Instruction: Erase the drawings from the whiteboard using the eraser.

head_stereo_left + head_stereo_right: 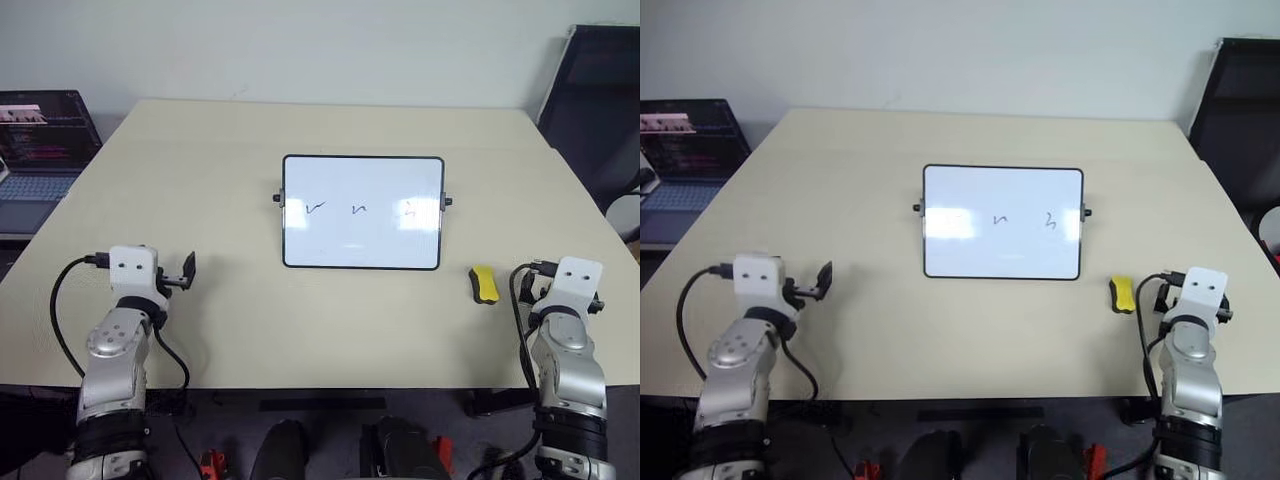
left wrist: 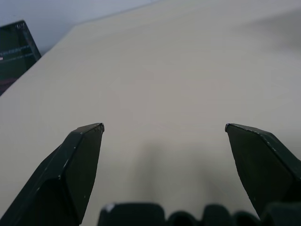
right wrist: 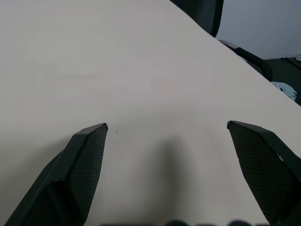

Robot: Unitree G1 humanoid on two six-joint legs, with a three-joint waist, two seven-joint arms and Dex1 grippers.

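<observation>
Both grippers, left gripper and right gripper, gape wide and empty over the bench, apparently poised to start, with the eraser lower right beside the whiteboard, whose drawings remain at centre.

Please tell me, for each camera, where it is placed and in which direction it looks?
Left eye, right eye views: on the head, looking forward and down at the whiteboard, the eraser and both arms.
Left wrist view: along the open left gripper, over the bare table.
Right wrist view: along the open right gripper, over the same table.
Shared: the table.
</observation>
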